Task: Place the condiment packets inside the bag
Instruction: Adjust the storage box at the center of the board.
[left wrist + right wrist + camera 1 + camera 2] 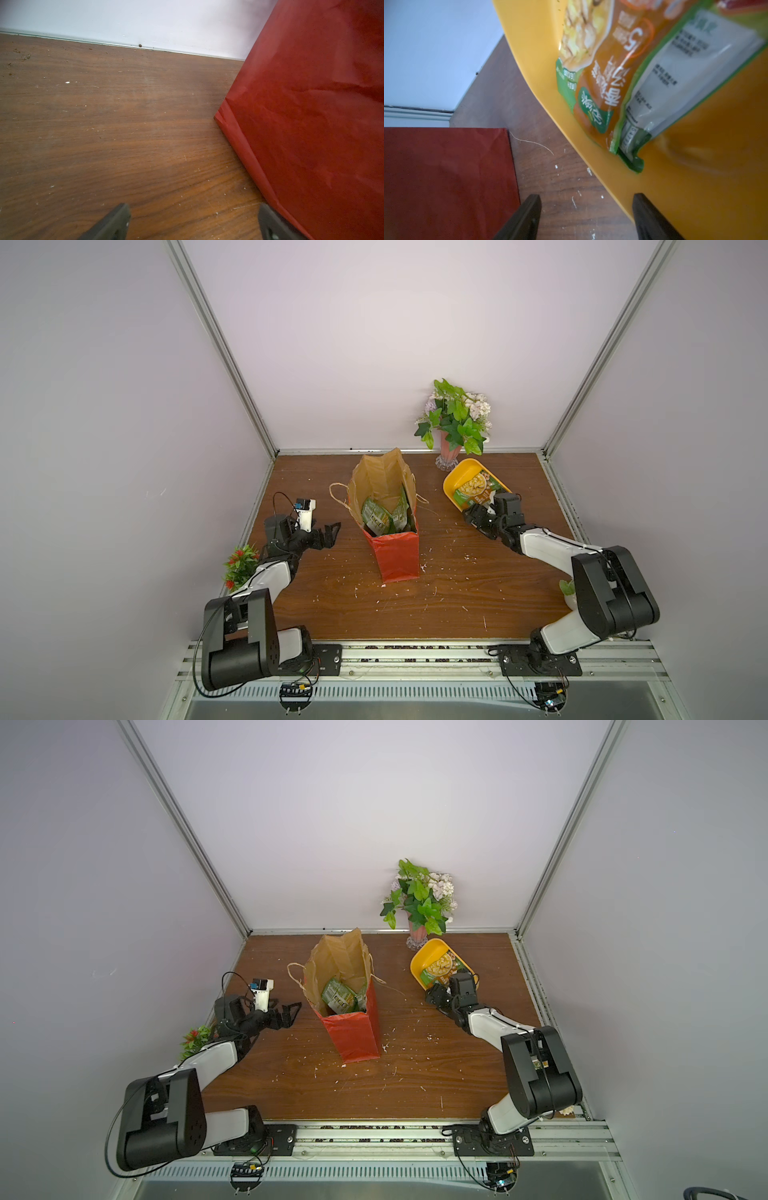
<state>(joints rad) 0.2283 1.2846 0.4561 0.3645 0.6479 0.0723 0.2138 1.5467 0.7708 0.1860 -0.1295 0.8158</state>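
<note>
At least 2 packets (374,516) lie inside the bag (397,562); 1 larger packet (473,489) is left in the tub (455,477) at its 2 o'clock. The right gripper (586,197) hangs released by the tub; the left gripper (193,207) is released at the bag's 9 o'clock.

plain pale lilac walls (374,344) on three sides, aluminium corner posts (221,348). brown wood-grain tabletop (415,605), white specks scattered on it. metal rail (415,659) along near edge. soft even light.

Lab robot cell: white panel walls (374,344), aluminium frame (218,339), wooden tabletop (415,605), rail-mounted arms (270,576).
</note>
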